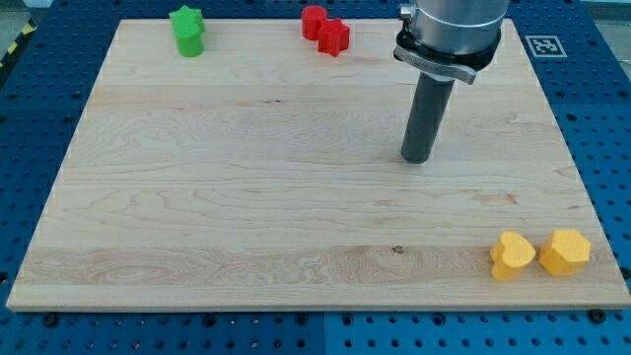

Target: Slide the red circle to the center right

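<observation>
red: 1 red circle [314,21], 1 red star [335,37] | green: 2 [187,30] | yellow: 2 [539,253] | my tip [417,159] mid-board | jaws: none fitted

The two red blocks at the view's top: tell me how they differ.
The red circle block is rounded; the red star block has pointed lobes. The circle lies nearer the view's top edge and further left; the star sits lower and to its right. The star is closer to my tip, though both are well apart from it, up and to the view's left. They share the same red colour and look about the same size, apparently touching.
</observation>
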